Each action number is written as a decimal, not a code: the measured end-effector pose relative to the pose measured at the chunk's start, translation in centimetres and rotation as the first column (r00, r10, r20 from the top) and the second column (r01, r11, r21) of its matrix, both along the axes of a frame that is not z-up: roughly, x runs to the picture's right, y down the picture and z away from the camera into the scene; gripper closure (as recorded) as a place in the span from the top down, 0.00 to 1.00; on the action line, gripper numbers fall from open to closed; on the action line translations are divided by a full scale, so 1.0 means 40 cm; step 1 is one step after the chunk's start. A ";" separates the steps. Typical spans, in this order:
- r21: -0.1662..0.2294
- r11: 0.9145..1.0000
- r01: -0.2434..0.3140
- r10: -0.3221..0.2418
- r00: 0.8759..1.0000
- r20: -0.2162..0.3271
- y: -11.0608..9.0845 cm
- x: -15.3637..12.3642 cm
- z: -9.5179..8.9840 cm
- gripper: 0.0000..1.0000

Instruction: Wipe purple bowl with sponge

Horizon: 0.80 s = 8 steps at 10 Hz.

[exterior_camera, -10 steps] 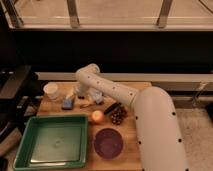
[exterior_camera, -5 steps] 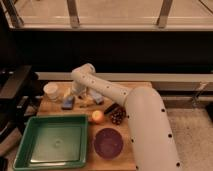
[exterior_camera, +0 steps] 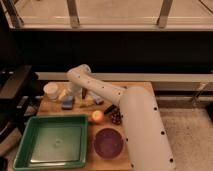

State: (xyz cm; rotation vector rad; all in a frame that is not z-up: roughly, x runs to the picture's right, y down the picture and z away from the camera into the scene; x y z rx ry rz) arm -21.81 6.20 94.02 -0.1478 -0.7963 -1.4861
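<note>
The purple bowl (exterior_camera: 107, 142) stands empty at the front of the wooden table (exterior_camera: 140, 90), right of the green tray. The sponge (exterior_camera: 67, 103), a blue-grey block, lies at the table's back left. My white arm reaches from the lower right over the table and bends at the back. My gripper (exterior_camera: 71, 95) hangs just above the sponge, well away from the bowl.
A green tray (exterior_camera: 30, 122) fills the front left. A white cup (exterior_camera: 50, 90) stands at the back left. An orange fruit (exterior_camera: 97, 116), a dark cluster (exterior_camera: 115, 117) and small yellow and blue items (exterior_camera: 90, 101) lie mid-table. A dark chair (exterior_camera: 17, 85) is at left.
My arm has shifted slightly left at the back of the table, bringing the gripper over the sponge. The objects on the table have not moved.
</note>
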 end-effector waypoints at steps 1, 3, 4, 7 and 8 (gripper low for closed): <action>-0.006 1.000 0.004 -0.004 1.000 0.006 0.009 -0.012 0.002 0.78; -0.029 1.000 0.005 -0.004 1.000 0.024 0.030 -0.037 0.013 0.59; -0.029 1.000 0.006 -0.006 1.000 0.024 0.032 -0.036 0.014 0.50; -0.036 0.999 0.016 -0.015 1.000 0.021 0.034 -0.023 0.003 0.19; -0.037 0.999 0.017 -0.016 1.000 0.022 0.035 -0.025 0.002 0.13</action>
